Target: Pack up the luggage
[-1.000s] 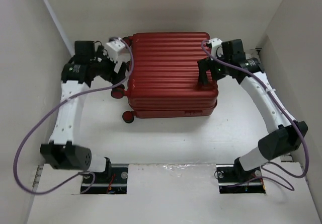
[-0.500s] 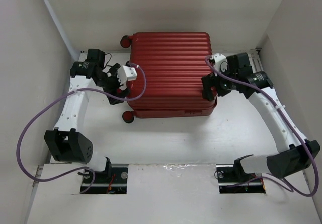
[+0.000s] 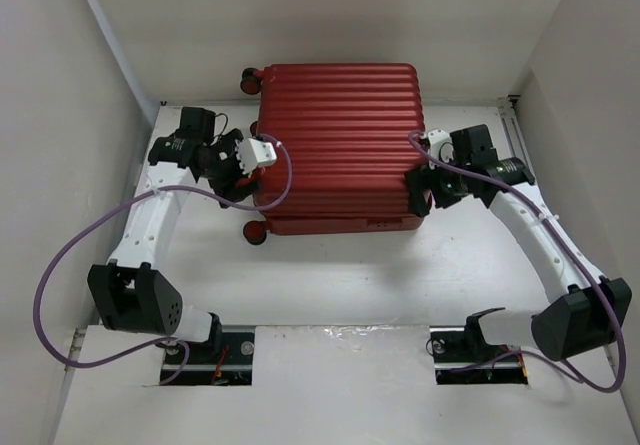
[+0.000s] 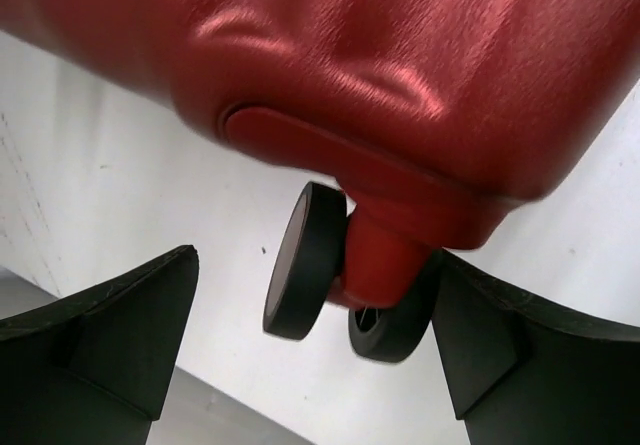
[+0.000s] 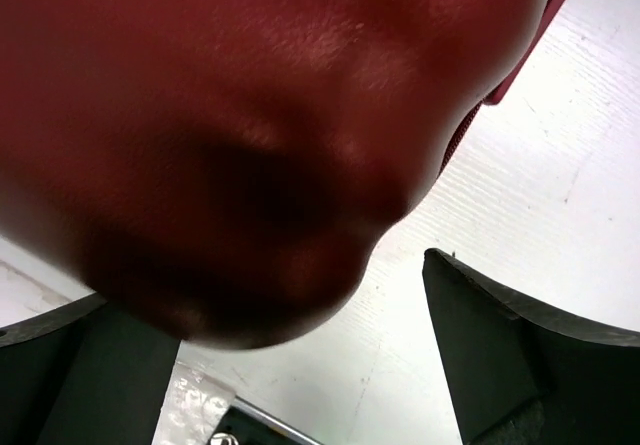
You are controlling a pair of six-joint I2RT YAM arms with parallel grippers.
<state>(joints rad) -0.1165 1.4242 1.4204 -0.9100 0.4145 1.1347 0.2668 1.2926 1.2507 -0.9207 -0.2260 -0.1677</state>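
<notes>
The luggage (image 3: 340, 145), a dark-red ribbed hard-shell suitcase, lies flat and closed at the back middle of the table. My left gripper (image 3: 238, 173) is at its left side, open. In the left wrist view a dark double wheel (image 4: 305, 260) on its red stem hangs between the fingers (image 4: 110, 345), close to the right one; I cannot tell if it touches. My right gripper (image 3: 418, 193) is open at the case's front right corner. In the right wrist view that rounded corner (image 5: 250, 165) fills the frame, between the fingers (image 5: 520, 355). The lining is hidden.
White walls enclose the table on the left, back and right. Other wheels show at the case's back left (image 3: 250, 80) and front left (image 3: 255, 230). Purple cables loop from both arms. A white table surface (image 3: 330, 275) lies in front of the case.
My left gripper has moved down at the case's left side to a wheel. My right gripper has come off the lid down to the front right corner.
</notes>
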